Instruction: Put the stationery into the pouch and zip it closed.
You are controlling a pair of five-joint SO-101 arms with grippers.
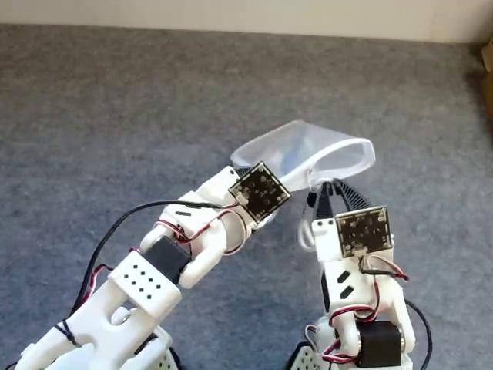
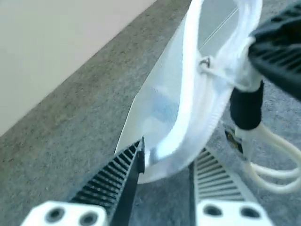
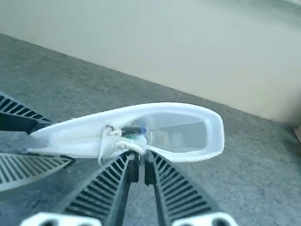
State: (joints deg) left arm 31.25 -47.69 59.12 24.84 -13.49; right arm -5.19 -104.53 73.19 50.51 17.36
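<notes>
A translucent white pouch (image 1: 323, 154) is held off the grey carpet between both arms, its mouth partly open. Something blue (image 1: 289, 163) shows through its wall, and a blue-and-black pen tip (image 3: 140, 130) lies just inside the rim. My right gripper (image 3: 140, 160) is shut on the white cord at the zipper pull (image 3: 110, 129), at the pouch's near edge (image 1: 331, 189). My left gripper (image 2: 171, 162) straddles the pouch's zipped end (image 2: 164, 141), one finger on each face, pinching it. The zipper looks closed from that end up to the pull.
Grey carpet (image 1: 115, 100) spreads around the arms, with open floor to the left and behind the pouch. A pale wall (image 3: 188, 37) runs along the far side. A white cord loop (image 2: 277, 157) hangs from the zipper pull at the right gripper's fingertips.
</notes>
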